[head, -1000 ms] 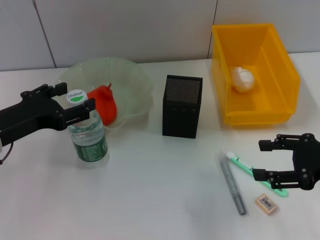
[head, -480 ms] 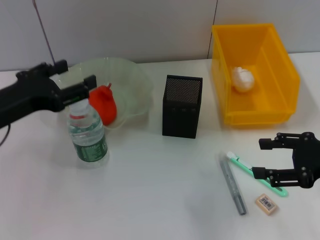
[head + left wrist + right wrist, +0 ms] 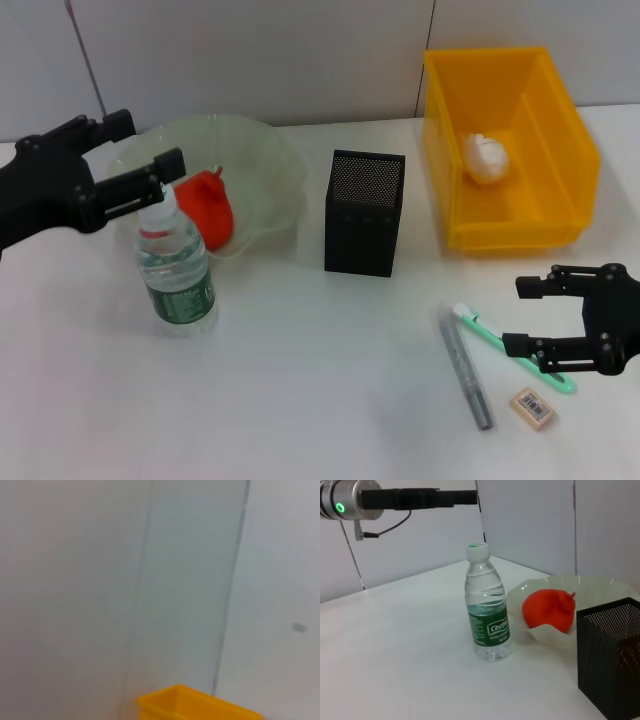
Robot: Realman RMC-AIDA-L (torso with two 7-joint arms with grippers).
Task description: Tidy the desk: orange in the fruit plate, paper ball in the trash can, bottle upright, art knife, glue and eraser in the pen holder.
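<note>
I see one bottle (image 3: 176,272) standing upright on the white table (image 3: 300,400), clear plastic, green label, white cap with a green top; it stands just in front of the fruit plate (image 3: 265,165). My left gripper (image 3: 128,160) hangs above and behind the cap, fingers apart and gripping nothing. One orange (image 3: 207,208) lies in the pale green, wavy-rimmed fruit plate; the bottle's cap covers part of its near side in the head view. One white paper ball (image 3: 487,158) lies inside the yellow trash can (image 3: 540,215). One black mesh pen holder (image 3: 365,212) stands between plate and trash can; I cannot see its contents.

On the near right side of the table I count three loose items: a grey pen-like stick (image 3: 466,368), a green-and-white slim tool (image 3: 497,338) and one beige eraser (image 3: 532,407) with a barcode sticker. My right gripper (image 3: 535,316) sits over the middle of the green tool, fingers apart, holding nothing; it hides that part. Which item is the knife and which the glue I cannot tell.

The left wrist view shows only wall and a corner of the trash can.
</note>
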